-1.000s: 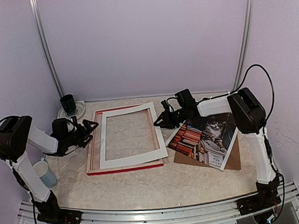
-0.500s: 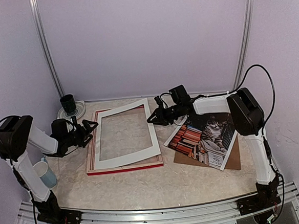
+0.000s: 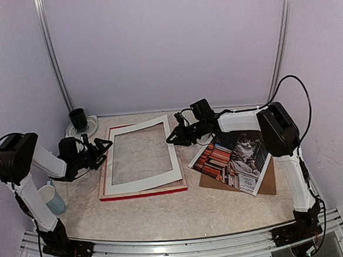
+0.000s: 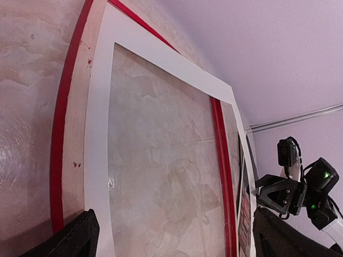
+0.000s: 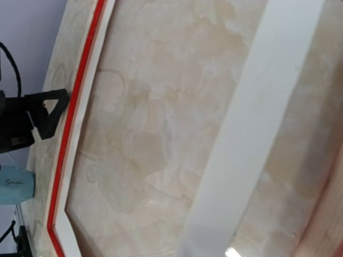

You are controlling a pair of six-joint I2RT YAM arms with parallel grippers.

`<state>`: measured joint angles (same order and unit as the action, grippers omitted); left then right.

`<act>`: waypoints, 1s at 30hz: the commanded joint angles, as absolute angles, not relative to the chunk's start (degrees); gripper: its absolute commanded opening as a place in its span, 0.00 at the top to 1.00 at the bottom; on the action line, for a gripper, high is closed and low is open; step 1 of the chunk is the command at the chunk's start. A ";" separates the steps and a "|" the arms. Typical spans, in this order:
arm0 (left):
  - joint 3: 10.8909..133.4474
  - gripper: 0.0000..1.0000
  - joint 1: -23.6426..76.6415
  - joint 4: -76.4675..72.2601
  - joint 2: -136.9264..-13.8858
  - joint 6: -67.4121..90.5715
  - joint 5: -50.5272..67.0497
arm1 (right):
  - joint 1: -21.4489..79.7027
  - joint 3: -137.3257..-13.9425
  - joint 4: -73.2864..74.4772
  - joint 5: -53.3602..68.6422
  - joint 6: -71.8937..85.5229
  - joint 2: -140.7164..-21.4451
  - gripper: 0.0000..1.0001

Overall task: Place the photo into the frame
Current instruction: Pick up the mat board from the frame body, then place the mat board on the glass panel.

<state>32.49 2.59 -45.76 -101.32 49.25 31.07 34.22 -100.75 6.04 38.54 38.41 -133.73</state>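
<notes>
Dragged one white mat board [image 3: 146, 181] leftward and askew over the last second, with the right gripper [image 3: 173, 136] travelling along at its right edge near the far corner. Could not tell whether those jaws pinched the card or merely touched it. Saw no fingertips in the right wrist view, but a flat matte white strip crossing a marbled surface.

Counted one frame [image 3: 142, 193]: large, thin, rectangular, red along the outer edge, pale bare wood within. Found it lying flat left of centre on the table [image 3: 166, 217], under the mat.

Found the left gripper [image 3: 107, 150] just beside the left rail, jaws spread wide around nothing.

Counted one photo [image 3: 235, 159]: a glossy rectangular print of a grey tabby among stacked reddish and pale books. Found it right of the frame and outside it, turned at an angle, resting on one plain brown backing board [image 3: 268, 183] that showed past its near and right sides.

Noted a smooth beige marbled tabletop.

Counted two cups: one pale blue cup [image 3: 51, 198] by the left arm, and one dark cup [image 3: 78, 118] on a round white saucer [image 3: 90, 123] at the far left corner.
</notes>
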 commanded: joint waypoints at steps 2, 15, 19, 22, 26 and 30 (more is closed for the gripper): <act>31.60 0.01 2.11 -47.55 -100.72 49.09 31.73 | 35.42 -102.91 7.09 38.06 37.75 -135.51 0.68; 31.20 0.01 2.11 -48.44 -100.79 49.71 32.04 | 35.72 -104.93 12.41 34.73 35.13 -134.82 0.54; 31.12 0.01 2.11 -48.58 -100.78 49.82 32.07 | 35.76 -106.23 17.28 31.15 32.80 -133.50 0.44; 31.04 0.01 2.02 -48.65 -100.73 49.92 32.08 | 35.86 -107.00 20.56 28.40 30.99 -132.45 0.38; 30.94 0.01 2.02 -48.69 -100.65 49.93 31.97 | 35.90 -107.09 24.23 24.88 29.02 -130.44 0.33; 30.62 0.01 2.02 -49.07 -100.34 50.03 31.99 | 35.95 -106.63 27.29 20.29 26.50 -126.73 0.29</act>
